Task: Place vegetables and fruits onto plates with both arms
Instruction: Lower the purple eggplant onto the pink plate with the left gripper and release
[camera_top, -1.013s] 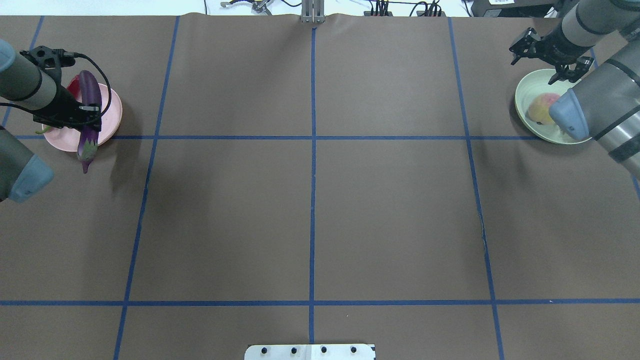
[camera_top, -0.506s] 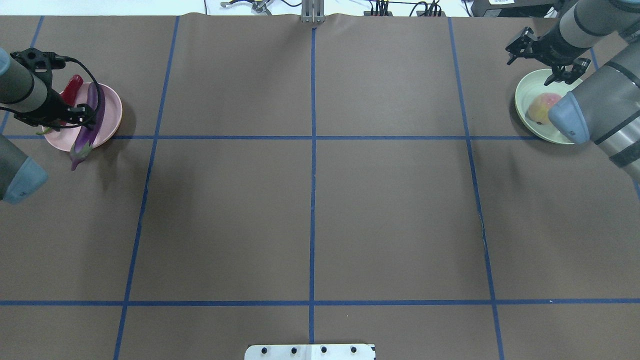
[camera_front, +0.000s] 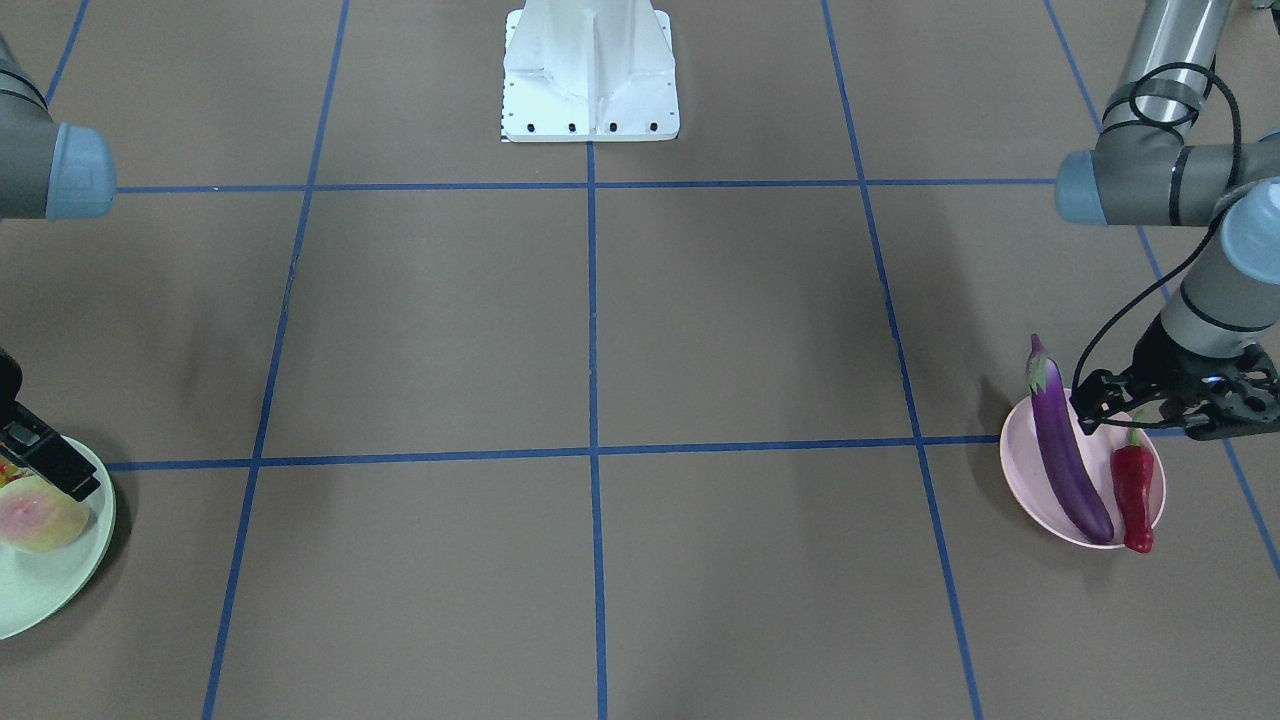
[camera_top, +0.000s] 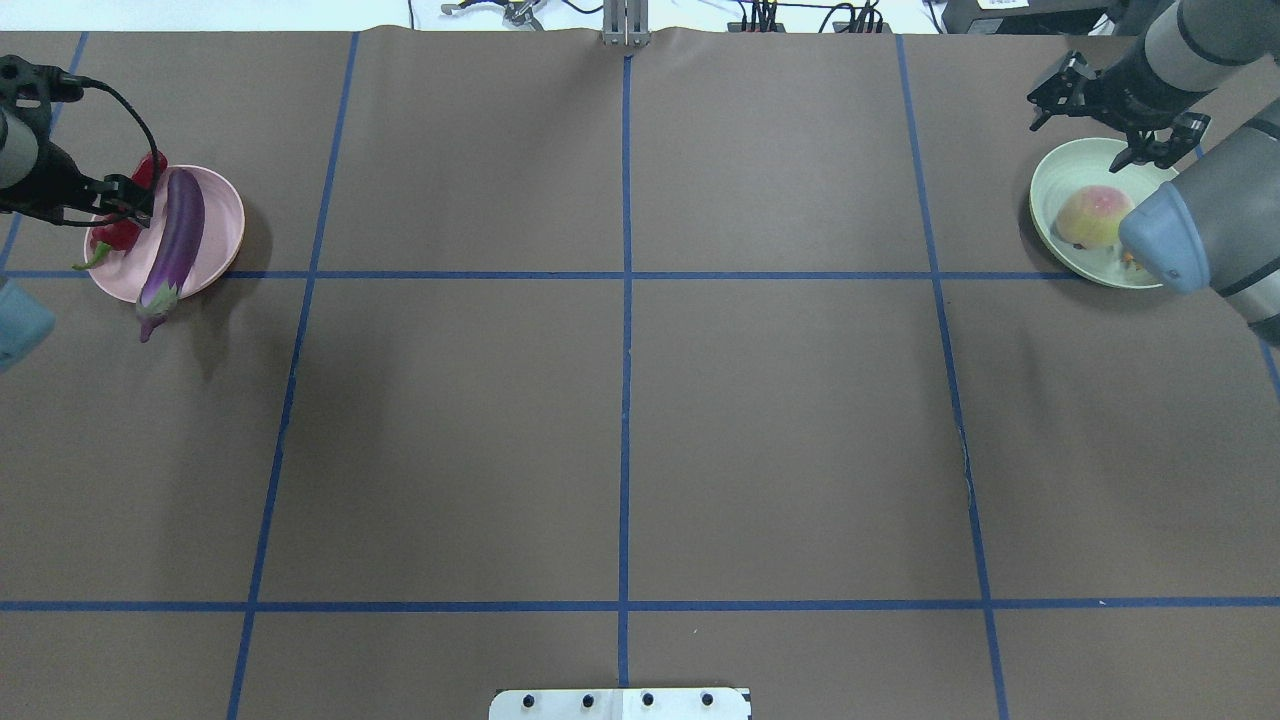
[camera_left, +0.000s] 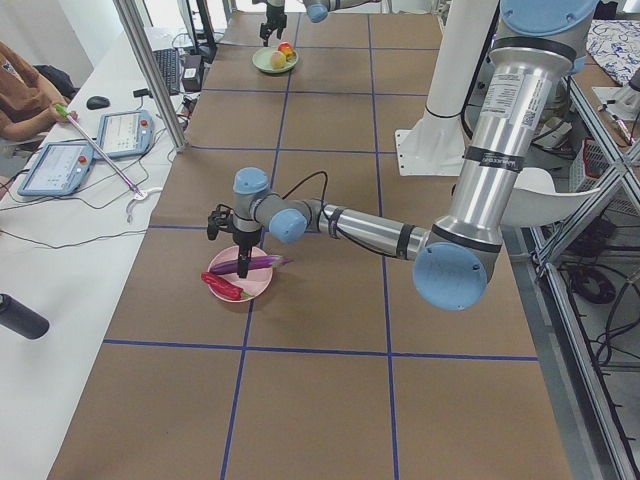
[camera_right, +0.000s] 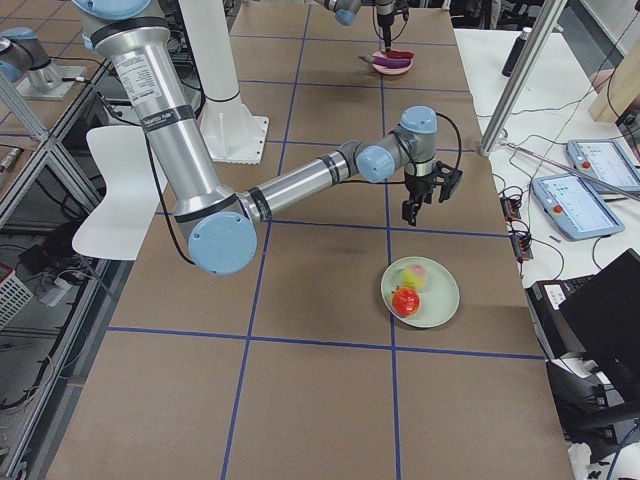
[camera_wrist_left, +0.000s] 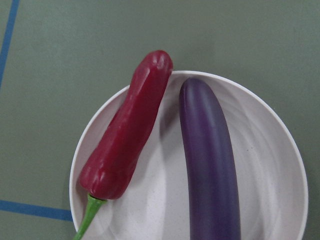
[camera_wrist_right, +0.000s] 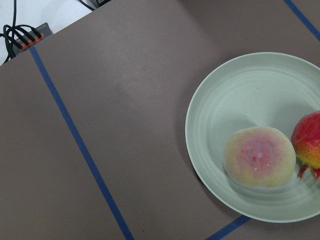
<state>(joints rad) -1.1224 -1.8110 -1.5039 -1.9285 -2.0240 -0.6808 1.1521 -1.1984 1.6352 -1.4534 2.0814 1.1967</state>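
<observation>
Forward of the white base (camera_front: 590, 70), the brown table (camera_front: 600, 330) lies open across its middle, a wide passage for either hand. Far to the base's left, the pink plate (camera_front: 1020, 470) holds the eggplant (camera_front: 1068, 465) and chili (camera_front: 1132, 490), and the left hand (camera_front: 1165, 405) hangs over its outer edge. Far to the right, the green plate (camera_top: 1050, 180) carries the peach (camera_top: 1092, 216) and red fruit (camera_right: 404, 300), with the right hand (camera_top: 1105, 120) near its far rim.
</observation>
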